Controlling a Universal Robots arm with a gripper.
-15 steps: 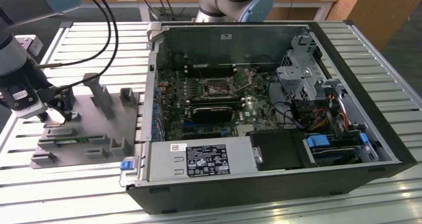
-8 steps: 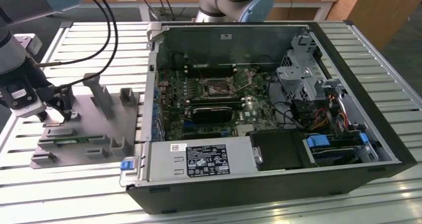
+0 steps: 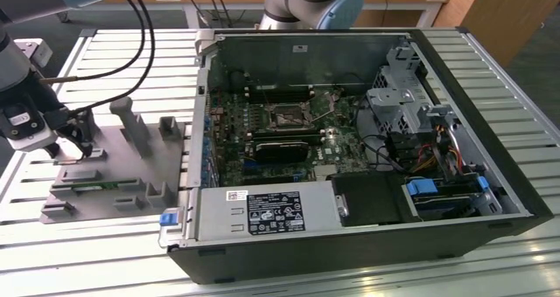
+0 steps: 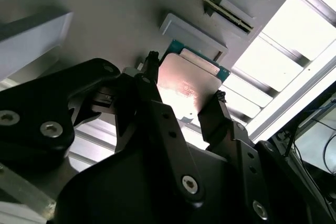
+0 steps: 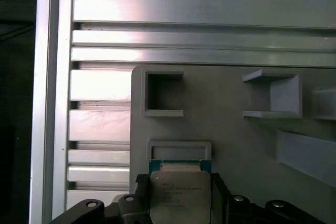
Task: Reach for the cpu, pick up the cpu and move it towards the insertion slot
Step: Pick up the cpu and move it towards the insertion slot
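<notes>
In both wrist views the cpu (image 4: 188, 83) (image 5: 180, 192), a flat square chip with a silvery top and a green edge, lies between my black fingers. My gripper (image 4: 185, 77) (image 5: 178, 195) is shut on it, one fingertip against each of two opposite sides. It hovers just over the grey plastic fixture (image 5: 226, 124), beside a shallow rectangular recess (image 5: 179, 149). In the exterior view my gripper (image 3: 75, 146) hangs over the fixture (image 3: 114, 172) at the exterior view's left. The insertion slot (image 3: 287, 117), a dark square socket in a metal frame, sits on the motherboard inside the open computer case.
The open computer case (image 3: 350, 139) takes up the middle and the exterior view's right, with a power supply (image 3: 262, 212) at its near edge. A green memory stick (image 3: 88, 185) lies in the fixture, whose upright grey posts (image 3: 136, 130) stand between my gripper and the case. Slatted aluminium table (image 3: 131, 54) below.
</notes>
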